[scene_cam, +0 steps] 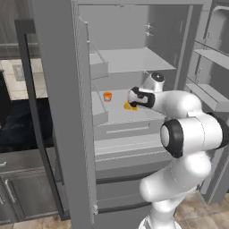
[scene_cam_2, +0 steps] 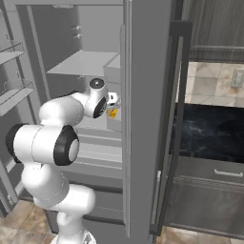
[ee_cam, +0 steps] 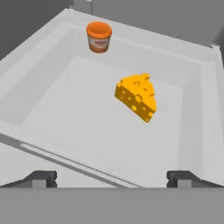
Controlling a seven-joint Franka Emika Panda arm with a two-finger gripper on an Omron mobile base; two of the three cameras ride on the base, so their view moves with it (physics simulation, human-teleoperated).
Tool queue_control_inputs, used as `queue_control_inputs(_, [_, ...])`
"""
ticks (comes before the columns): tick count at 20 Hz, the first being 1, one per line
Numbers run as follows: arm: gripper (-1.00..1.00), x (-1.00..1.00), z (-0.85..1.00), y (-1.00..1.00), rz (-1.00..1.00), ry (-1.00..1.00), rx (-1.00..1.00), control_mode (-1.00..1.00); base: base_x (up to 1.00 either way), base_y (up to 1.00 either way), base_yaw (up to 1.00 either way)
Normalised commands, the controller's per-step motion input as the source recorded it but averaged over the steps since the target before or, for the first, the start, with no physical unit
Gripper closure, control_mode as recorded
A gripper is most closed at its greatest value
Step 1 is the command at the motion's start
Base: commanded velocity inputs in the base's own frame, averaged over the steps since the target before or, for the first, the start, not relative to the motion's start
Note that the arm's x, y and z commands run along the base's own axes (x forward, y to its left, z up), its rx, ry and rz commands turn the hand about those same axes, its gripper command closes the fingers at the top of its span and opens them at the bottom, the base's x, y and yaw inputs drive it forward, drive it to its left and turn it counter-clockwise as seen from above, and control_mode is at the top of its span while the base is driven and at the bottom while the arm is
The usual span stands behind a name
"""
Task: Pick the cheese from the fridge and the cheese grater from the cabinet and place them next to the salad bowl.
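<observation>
The fridge [scene_cam: 134, 60] stands open with my arm reaching into it. The cheese [ee_cam: 137, 96], a yellow-orange wedge with holes, lies on the white middle shelf [ee_cam: 65, 109]. My gripper [ee_cam: 113, 179] hovers just in front of it, open wide, with nothing between its fingertips [ee_cam: 41, 178]. The wedge sits slightly right of the line between them and is not touched. From the base I see the cheese [scene_cam: 129, 106] just under my hand [scene_cam: 139, 97], and again as a small yellow spot [scene_cam_2: 112, 113] beside the door edge. The cheese grater and the salad bowl are out of view.
A small orange cup [ee_cam: 99, 36] stands at the back left of the same shelf, seen also as the cup [scene_cam: 107, 96]. Raised shelf walls [ee_cam: 205, 100] close in both sides. The open fridge doors [scene_cam: 58, 98] [scene_cam_2: 147, 119] flank the arm. Drawers [scene_cam: 125, 129] lie below.
</observation>
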Motion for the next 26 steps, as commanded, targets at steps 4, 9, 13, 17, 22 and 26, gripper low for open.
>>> queue_control_inputs(4, [-1.0,0.44,-0.15,-0.1,0.03,0.01,0.0,-1.0,0.0,0.0,0.0])
queue_control_inputs(9, [-1.0,0.26,-0.21,-0.11,0.04,0.0,0.0,-1.0,0.0,0.0,0.0])
queue_control_inputs(13, [-1.0,0.26,-0.25,-0.02,0.05,0.0,0.0,-1.0,0.0,0.0,0.0])
queue_control_inputs(17, [-1.0,0.23,-0.28,-0.01,0.04,0.0,0.0,-1.0,0.0,0.0,0.0])
queue_control_inputs(22, [-1.0,0.25,-0.22,-0.02,0.04,0.0,0.0,-1.0,0.0,0.0,0.0])
queue_control_inputs(26, [-1.0,0.3,-0.13,-0.09,0.03,0.0,0.0,-1.0,0.0,0.0,0.0])
